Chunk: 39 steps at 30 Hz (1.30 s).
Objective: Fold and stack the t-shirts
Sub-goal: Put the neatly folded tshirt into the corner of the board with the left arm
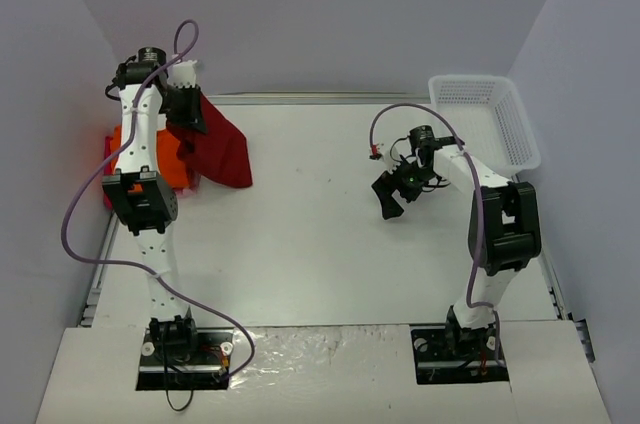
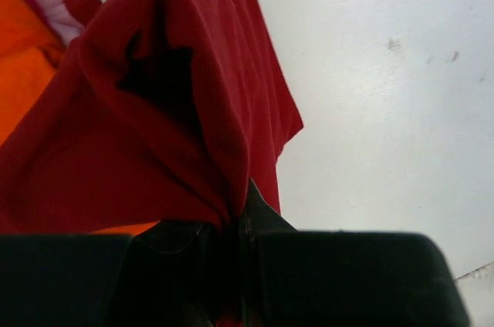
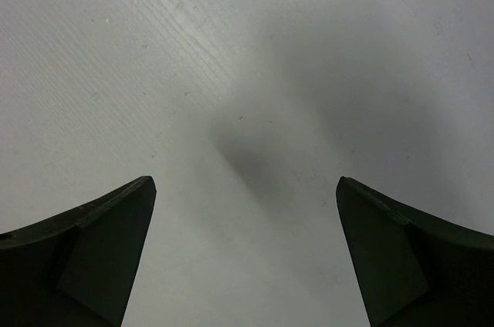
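Dark red shirt [image 1: 222, 149], largest piece: soft plain cloth, judged light and wholly limp, with no stiffness to push against. Likely to sag, swing and bunch under any lift from a single point. Pinched at one fold by the left gripper [image 2: 239, 223], jaws closed narrow on the cloth, the rest draping below in deep folds at the far left of the table [image 1: 320, 244]. Best hold for spreading, as a judgement: a second pinch at a hem edge or shoulder, well apart from the first, to pull the cloth flat between two points. Not slippery, not fragile, but apt to drag neighbours along. Orange shirt [image 1: 120, 142], next in size: same soft handling expected. Lying crumpled at the left table edge, partly covered by the red cloth and by the left arm; edges hidden, so no clear grasp point to name. Pale pink shirt [image 2: 60, 3], least in view: only a small patch between red and orange, too little to judge shape or hold. Looks: red deep and matt, with a shadowed pocket in the folds above the pinch and the lower edge ending over the white table; orange bright and even; pink washed out. White basket [image 1: 520, 134] at the far right corner, away from the cloth. Right gripper [image 1: 395, 189] spread wide, holding nothing, hovering over the table right of centre, well apart from all three shirts.
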Each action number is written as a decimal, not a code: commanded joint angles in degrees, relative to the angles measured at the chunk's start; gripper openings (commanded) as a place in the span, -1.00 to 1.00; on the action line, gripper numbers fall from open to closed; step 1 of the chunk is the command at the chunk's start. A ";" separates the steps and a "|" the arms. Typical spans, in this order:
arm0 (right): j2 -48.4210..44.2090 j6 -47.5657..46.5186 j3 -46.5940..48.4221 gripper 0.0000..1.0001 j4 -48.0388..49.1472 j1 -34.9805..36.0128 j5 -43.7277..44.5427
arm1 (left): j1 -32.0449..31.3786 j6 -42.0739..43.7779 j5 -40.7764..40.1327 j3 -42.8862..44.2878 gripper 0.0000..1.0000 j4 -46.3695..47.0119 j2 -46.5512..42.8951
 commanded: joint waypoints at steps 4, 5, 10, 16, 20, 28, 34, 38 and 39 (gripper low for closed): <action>1.04 0.24 -0.48 1.00 -1.37 0.50 1.40 | 2.48 3.34 -5.25 6.81 -0.95 -2.00 -1.98; 1.22 0.33 -0.48 1.00 -1.28 0.50 1.67 | 3.00 3.34 -5.16 6.91 -0.95 -1.57 -2.16; 2.01 0.16 -0.57 1.00 -1.37 0.85 2.81 | 3.97 3.69 -4.11 6.82 -0.95 -0.77 -3.47; 2.62 0.24 -0.66 1.00 -1.37 1.21 3.69 | 4.33 3.69 -6.04 6.91 -0.95 0.10 -4.88; 2.89 0.24 -0.66 1.00 -1.28 1.56 4.13 | 4.59 3.16 -5.60 7.08 -0.95 0.64 -6.20; 4.29 0.24 -0.83 1.00 -1.19 3.05 5.63 | 5.03 2.20 -5.16 8.75 -0.95 1.08 -8.92; 5.61 0.24 -0.92 1.00 -1.11 4.46 6.76 | 6.26 1.41 -3.94 8.84 -0.95 0.55 -10.24; 6.14 0.42 -1.01 1.00 -0.93 4.81 7.82 | 7.40 0.79 -2.18 8.75 -0.95 -0.15 -10.94; 6.23 0.42 -1.10 1.00 -0.84 4.90 7.91 | 7.49 0.88 -2.26 8.67 -0.95 -0.16 -11.12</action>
